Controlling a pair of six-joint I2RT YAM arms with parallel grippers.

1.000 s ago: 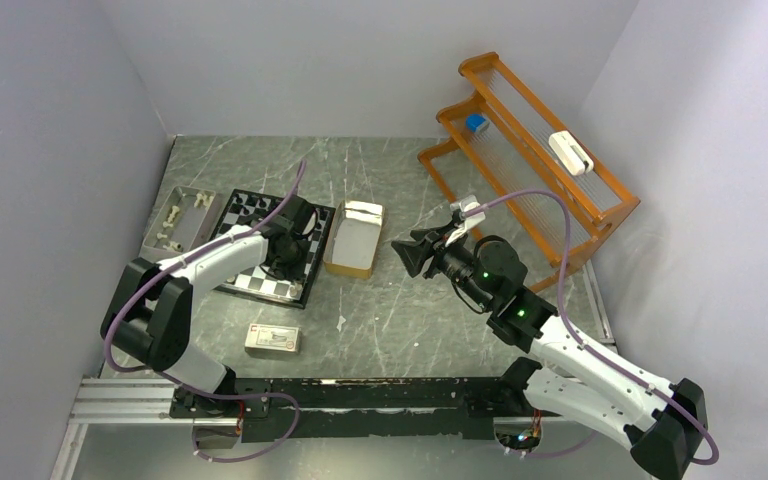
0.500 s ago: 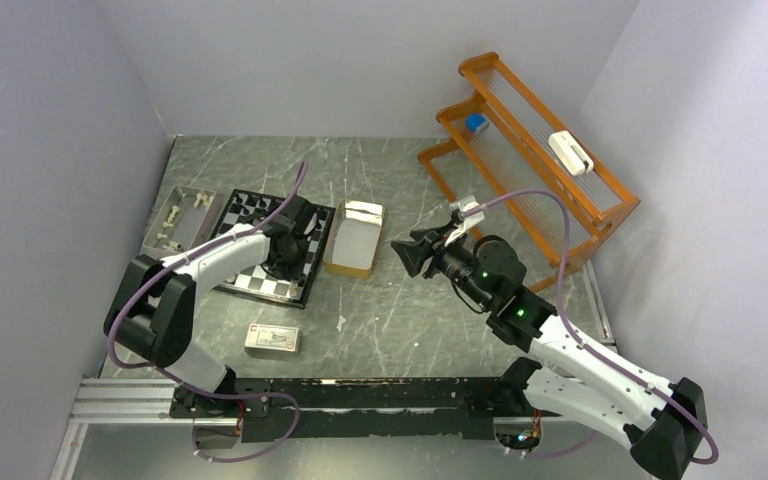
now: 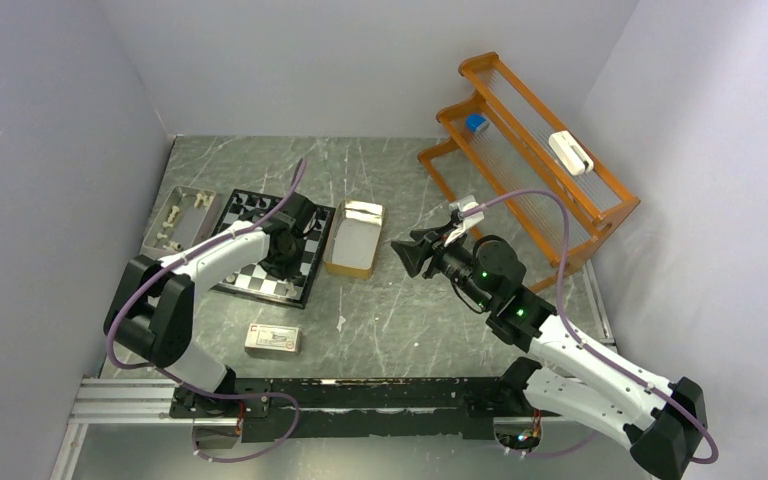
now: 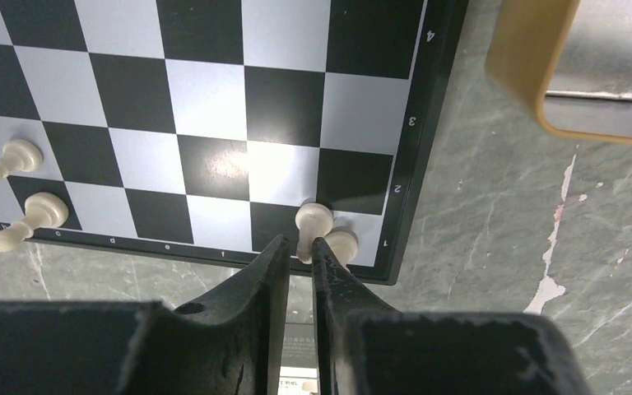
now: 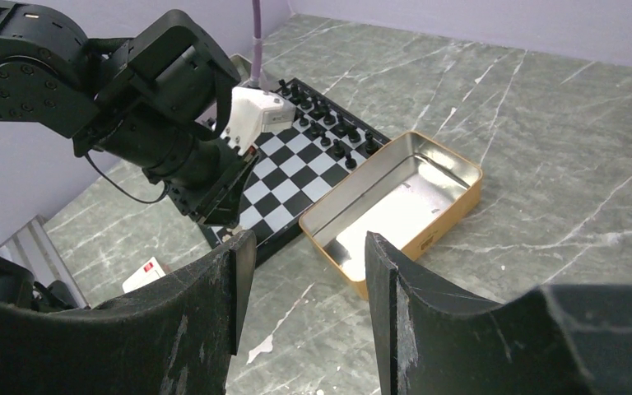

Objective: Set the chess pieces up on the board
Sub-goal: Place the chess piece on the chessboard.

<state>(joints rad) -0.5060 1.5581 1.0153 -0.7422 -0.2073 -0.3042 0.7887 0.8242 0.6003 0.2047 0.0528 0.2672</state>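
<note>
White pawn, glossy and round-based, is standing on the smooth checkered chessboard near its rim corner; left gripper is pinching its head between matte black fingers; right gripper is hanging with jaws parted.

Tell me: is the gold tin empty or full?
Empty: in the right wrist view the tin shows only its bare, shiny floor.

Right fingers stand parted, empty; left arm over board; tin beside board.
</note>
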